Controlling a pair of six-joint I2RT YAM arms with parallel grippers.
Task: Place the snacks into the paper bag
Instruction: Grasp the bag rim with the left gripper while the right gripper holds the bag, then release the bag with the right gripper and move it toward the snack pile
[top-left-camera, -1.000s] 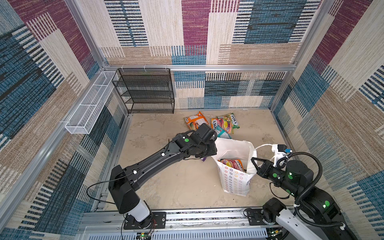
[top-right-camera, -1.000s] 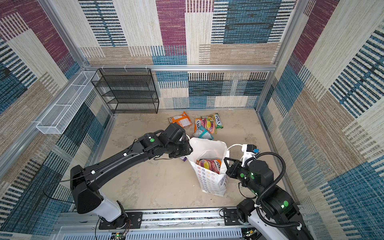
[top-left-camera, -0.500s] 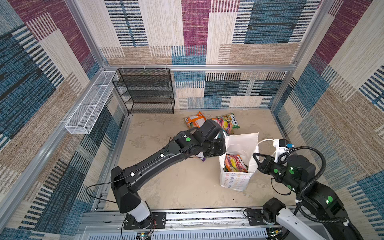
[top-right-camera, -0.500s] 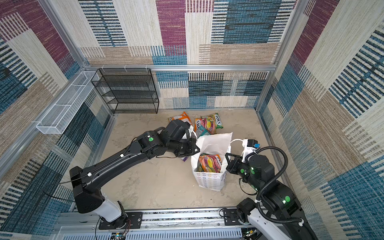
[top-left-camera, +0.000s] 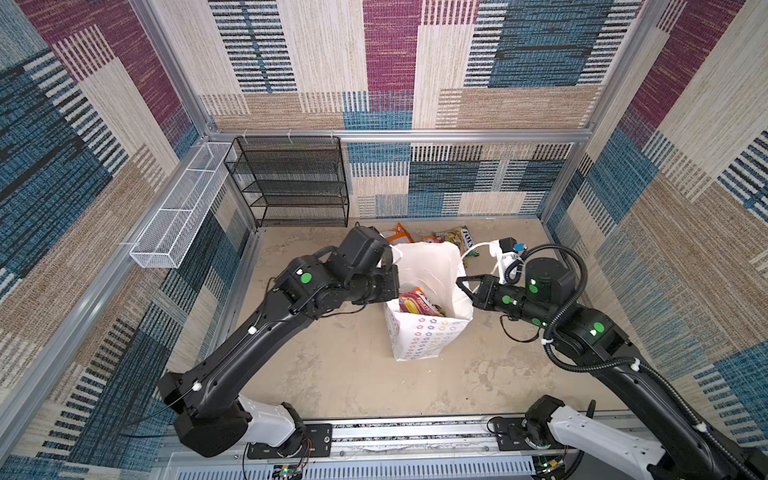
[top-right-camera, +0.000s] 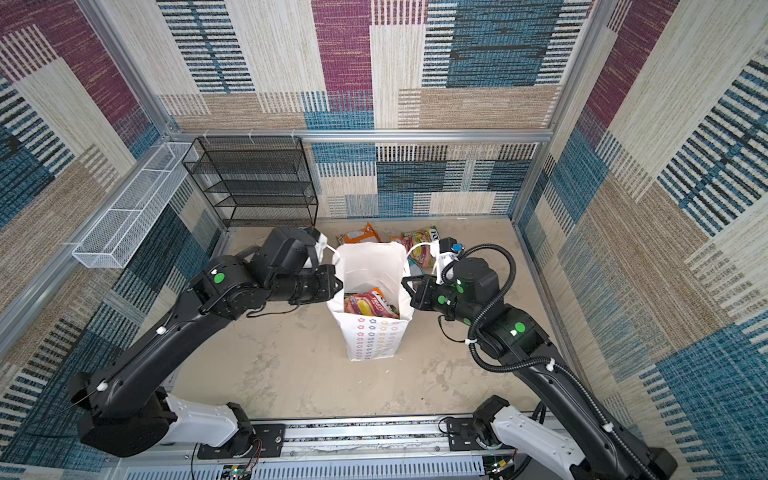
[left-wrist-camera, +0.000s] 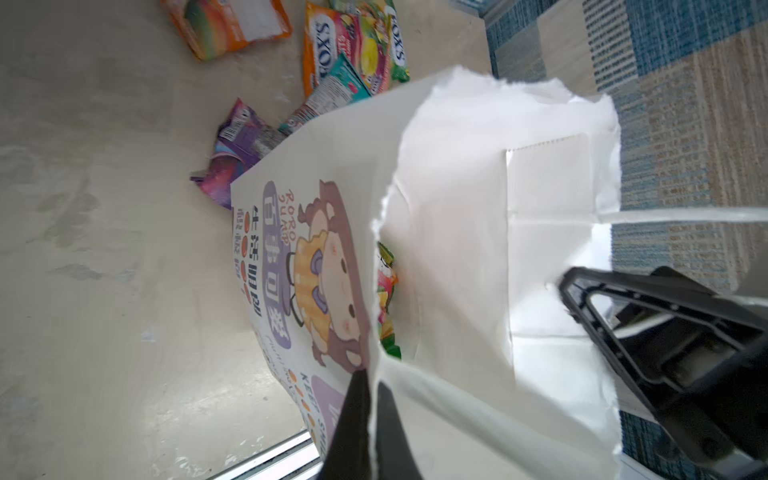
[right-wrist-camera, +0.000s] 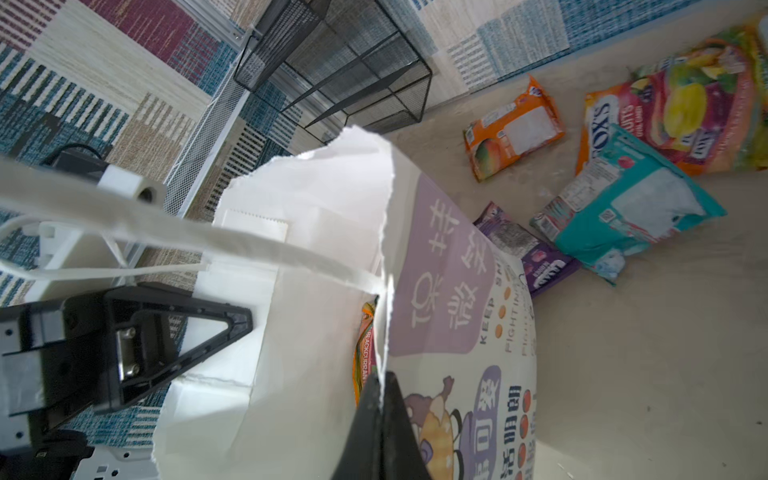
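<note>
I had my left pincer (left-wrist-camera: 371, 390) and right pincer (right-wrist-camera: 380, 386) pinched shut on the rim of the paper bag (top-left-camera: 428, 338) to hold its mouth wide; it hung above the table (top-left-camera: 353, 374). Some snacks (top-left-camera: 417, 305) lay inside; the rest lay behind it.

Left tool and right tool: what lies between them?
The paper bag hangs open between them in both top views, snacks inside; the left tool and right tool each pinch its rim.

Two black jointed arms (top-left-camera: 249, 345), white base links (top-left-camera: 266, 424), round green dots (top-left-camera: 306, 277) on joints, black corrugated hose (top-left-camera: 585, 276) looped along the right arm.
</note>
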